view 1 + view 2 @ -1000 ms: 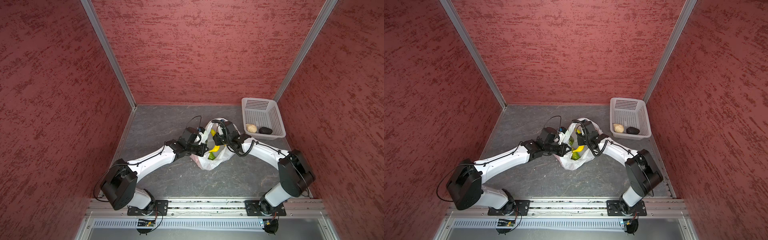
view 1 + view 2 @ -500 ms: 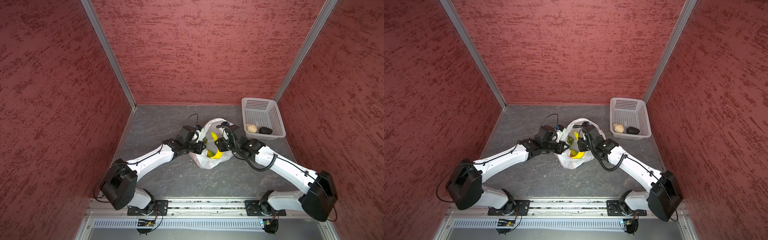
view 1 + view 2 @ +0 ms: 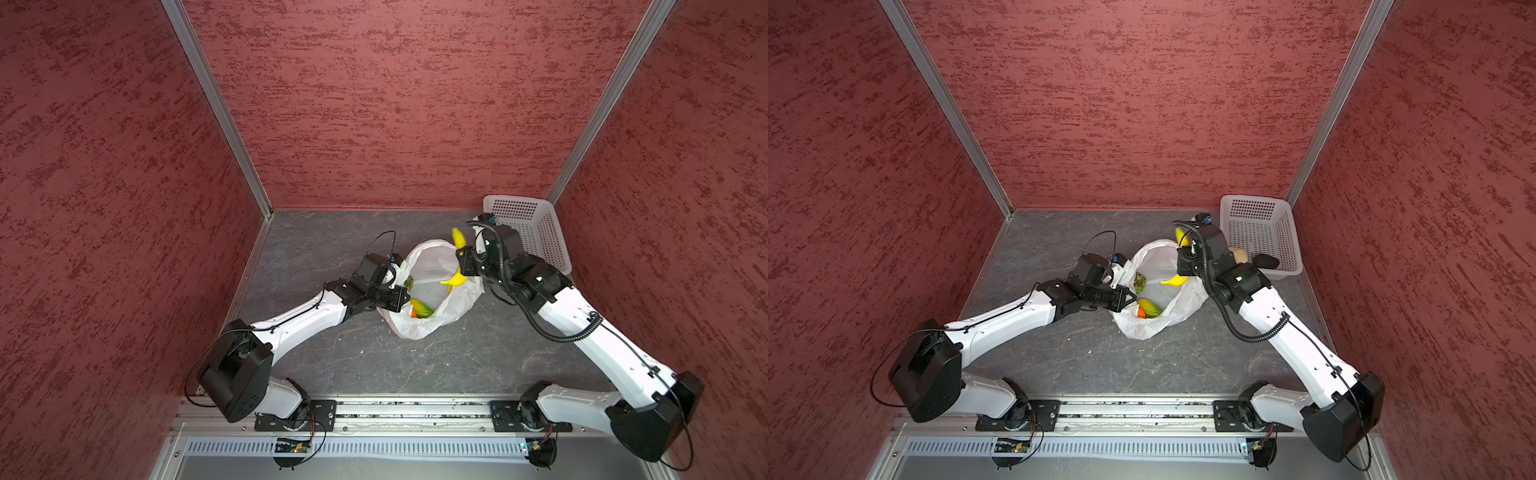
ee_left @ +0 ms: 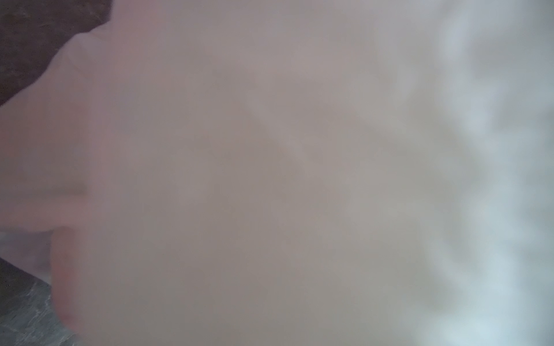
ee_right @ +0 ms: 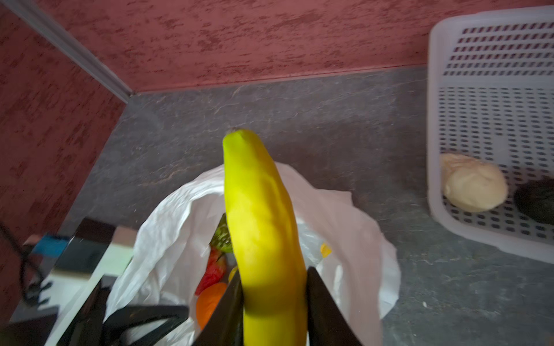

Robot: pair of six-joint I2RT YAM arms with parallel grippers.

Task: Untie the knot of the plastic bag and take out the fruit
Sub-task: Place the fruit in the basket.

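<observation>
Rising since a second earlier, the right gripper had lifted the banana, fingers part-closed around its middle, above the plastic bag at frame centre, toward the basket. Meanwhile the left gripper stayed pinched shut on the bag's rim; more fruit remained inside.

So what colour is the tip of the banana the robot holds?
Greenish, on the long yellow banana; the right wrist view shows it best.

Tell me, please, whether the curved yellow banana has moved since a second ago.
Yes. The banana, shut in the right gripper, has risen from inside the crinkly white plastic bag toward the white perforated basket.
</observation>
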